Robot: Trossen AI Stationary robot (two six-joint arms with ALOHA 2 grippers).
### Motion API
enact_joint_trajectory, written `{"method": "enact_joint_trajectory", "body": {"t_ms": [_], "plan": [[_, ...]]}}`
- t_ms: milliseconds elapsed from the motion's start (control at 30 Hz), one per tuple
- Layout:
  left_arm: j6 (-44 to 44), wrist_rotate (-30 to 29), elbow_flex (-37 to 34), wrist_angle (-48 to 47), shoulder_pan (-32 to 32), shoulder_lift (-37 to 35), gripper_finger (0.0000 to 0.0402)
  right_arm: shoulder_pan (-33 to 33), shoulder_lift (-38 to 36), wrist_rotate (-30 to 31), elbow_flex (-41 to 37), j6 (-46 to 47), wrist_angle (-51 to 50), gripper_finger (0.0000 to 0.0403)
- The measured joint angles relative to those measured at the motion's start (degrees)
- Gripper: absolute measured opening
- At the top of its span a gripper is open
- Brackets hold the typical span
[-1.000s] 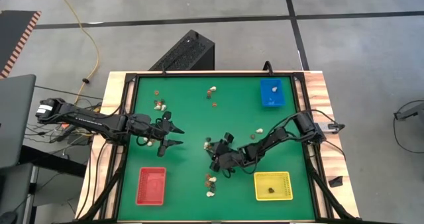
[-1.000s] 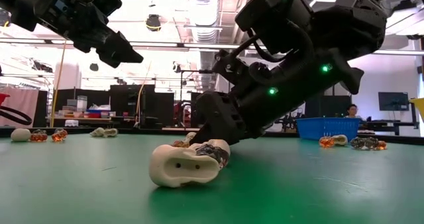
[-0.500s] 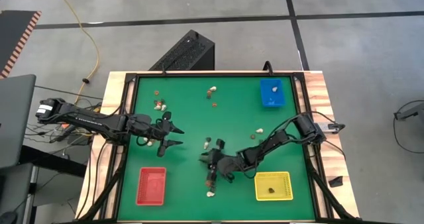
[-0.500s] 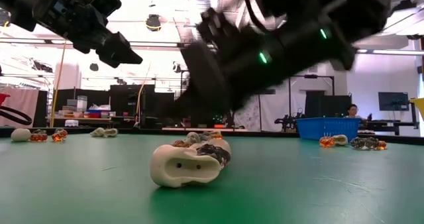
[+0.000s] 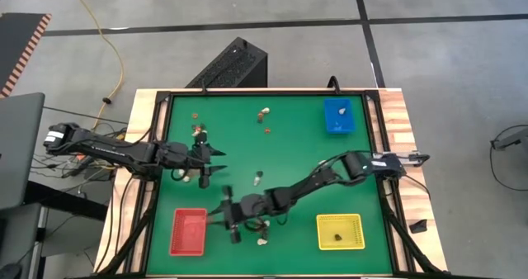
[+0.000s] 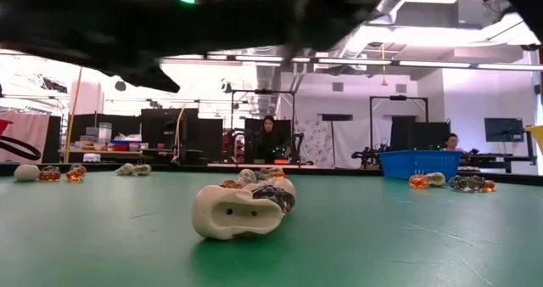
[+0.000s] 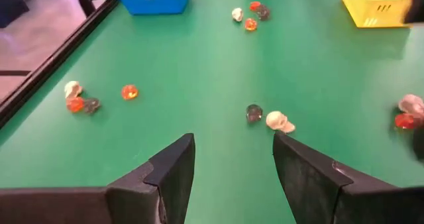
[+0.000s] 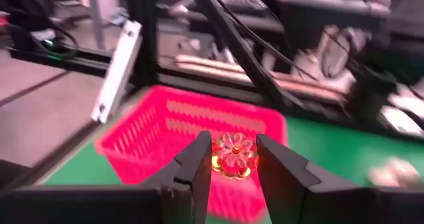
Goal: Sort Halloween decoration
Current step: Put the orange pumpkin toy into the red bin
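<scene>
The right tool (image 8: 233, 159) is closed on an orange trinket (image 8: 233, 155) and is raised over the green bench (image 5: 297, 147), just beside the red tray (image 5: 188, 231), with the right arm stretched across from the bench's right edge. The left tool (image 7: 232, 158) hangs open and empty above the left part of the bench, with a whitish trinket (image 7: 279, 122) and a dark trinket (image 7: 254, 112) ahead of it. Other trinkets lie scattered on the green surface, the blue tray (image 5: 337, 115) and yellow tray (image 5: 340, 231) sit toward the right side, and beyond the bench the low view shows a room with ceiling lights, desks and a seated person (image 6: 269, 140).
</scene>
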Motion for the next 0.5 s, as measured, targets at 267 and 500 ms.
{"method": "enact_joint_trajectory", "body": {"t_ms": [267,500], "plan": [[-0.7,0.3,0.0,-1.0,-0.2,-3.9,0.0194,-1.4,11.0,-6.6,18.2,-0.8,-4.7,0.0144],[-1.1,3.4,0.0,-0.9,-0.4,-3.7,0.0194,-2.5,12.9,-6.5,23.9,1.0,-11.2,0.0189]]}}
